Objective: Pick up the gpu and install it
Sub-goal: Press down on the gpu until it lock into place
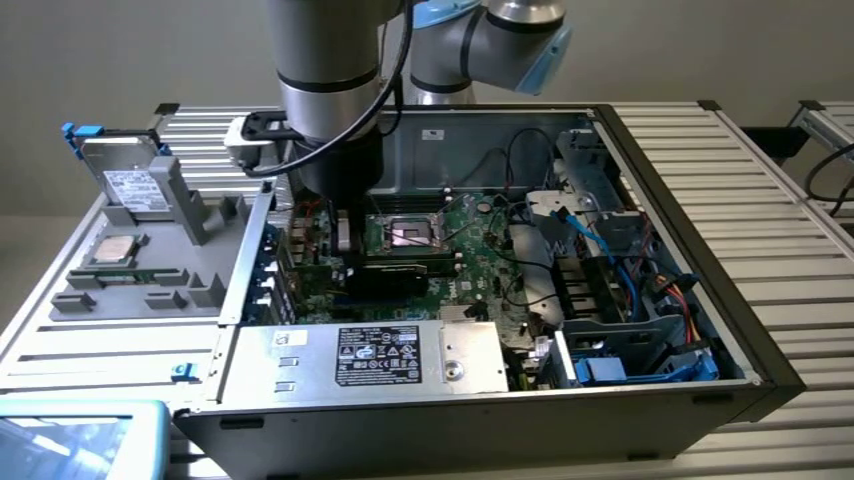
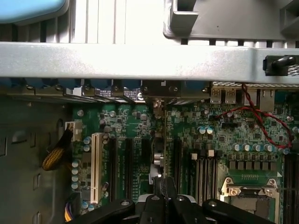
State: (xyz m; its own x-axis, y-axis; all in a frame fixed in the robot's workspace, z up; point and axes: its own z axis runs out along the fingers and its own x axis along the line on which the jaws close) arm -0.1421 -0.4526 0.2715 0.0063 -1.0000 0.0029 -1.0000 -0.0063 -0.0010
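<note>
Inside one computer case, one end effector at one gpu

Green motherboard, white slot (among black ones), red twisted wire, grey parts tray, blue cables

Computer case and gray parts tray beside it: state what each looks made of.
Computer case: looks like sheet metal, dark painted outside, bare dull gray inside; thin folded edges suggest it. Gray parts tray: probably molded plastic, matte, uniform gray with blocky ribs and slots; the look leaves foam or printed material open.
</note>
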